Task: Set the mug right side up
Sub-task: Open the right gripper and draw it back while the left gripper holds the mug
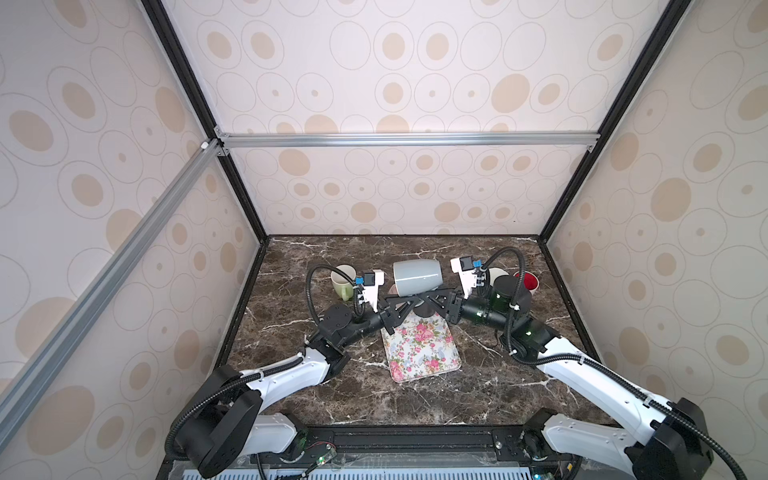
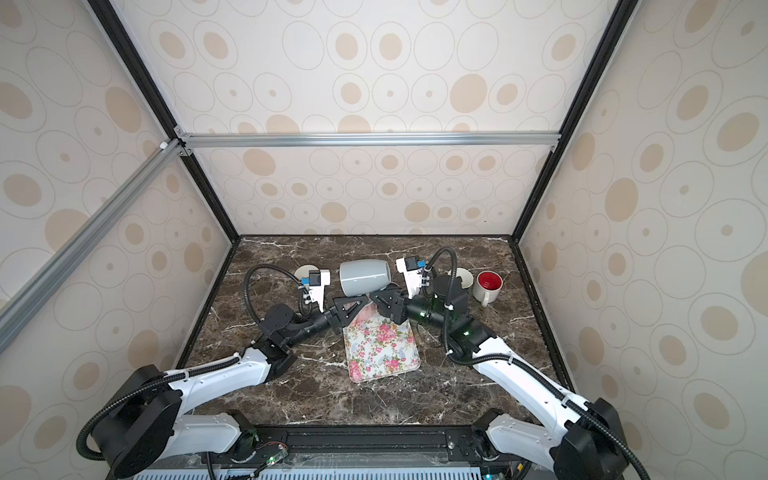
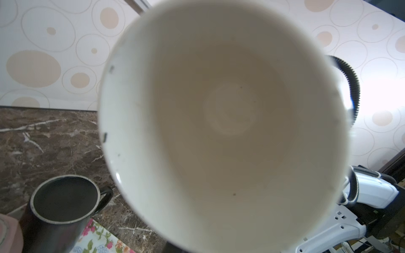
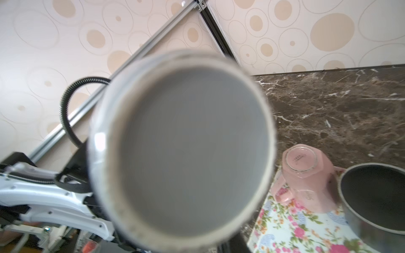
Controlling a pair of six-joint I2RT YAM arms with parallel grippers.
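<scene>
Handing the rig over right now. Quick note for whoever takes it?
Left gripper: under the grey mug at its mouth end; jaws hidden, cannot tell if it grips.
Right gripper: under the base end; jaws also hidden.
Grey mug: off the table, on its side near the far end of the floral tray, mouth toward the left arm.
Done: mug raised, not yet upright.
Left: finish the turn, set it down upright.
On the tray: pink mug upside down, black mug upright.

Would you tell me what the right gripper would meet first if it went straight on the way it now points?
The grey mug: its base fills the right wrist view, dead ahead of the right gripper. It looks close, perhaps touching; depth is unclear.
</scene>
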